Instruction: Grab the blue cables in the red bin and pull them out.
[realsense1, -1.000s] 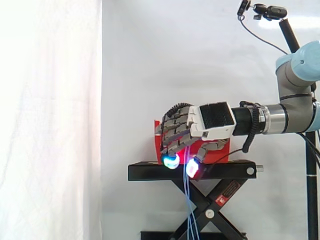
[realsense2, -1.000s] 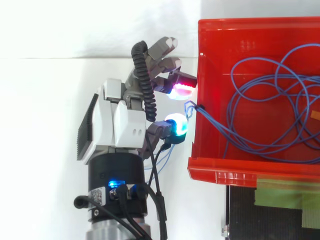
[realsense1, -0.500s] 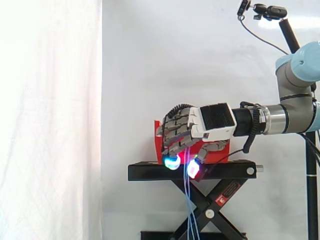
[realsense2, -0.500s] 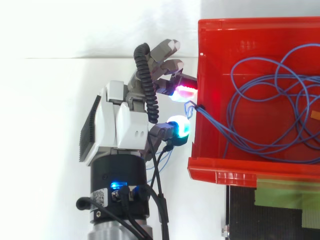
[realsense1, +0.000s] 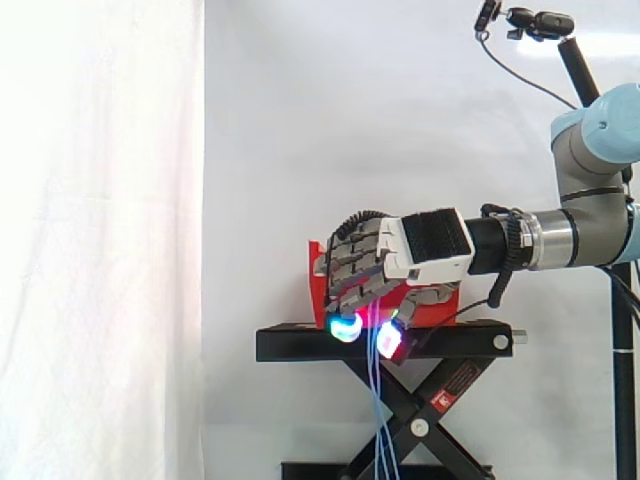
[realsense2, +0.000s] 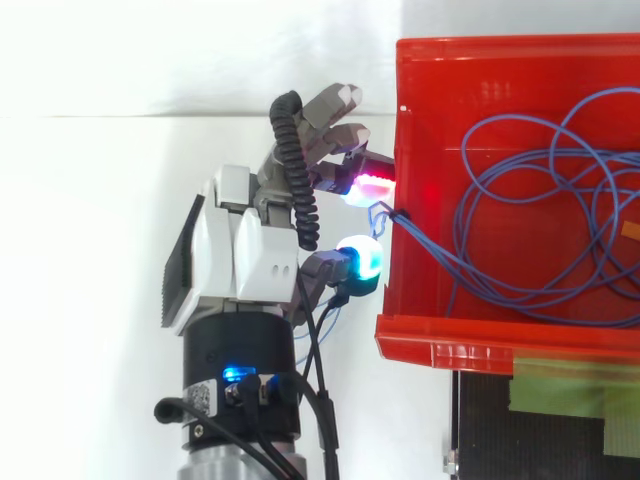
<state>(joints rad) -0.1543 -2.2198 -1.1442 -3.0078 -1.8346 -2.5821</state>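
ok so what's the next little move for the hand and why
Likely close the fingers on the blue cables, which aren't held yet: they exit the red bin's wall right beside the hand and hang down below it, while most loops lie inside the bin.

One red bin (realsense2: 430, 130), one black stand (realsense1: 300, 343), one hand (realsense2: 250, 255). Several looping blue cables (realsense2: 437, 253), exact number untellable.

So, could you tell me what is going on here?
A robot hand is working at the blue cables in a red bin on a black stand. It sits beside the bin's outer wall, where some strands leave the bin and hang down past the stand. Most cable lies coiled inside.
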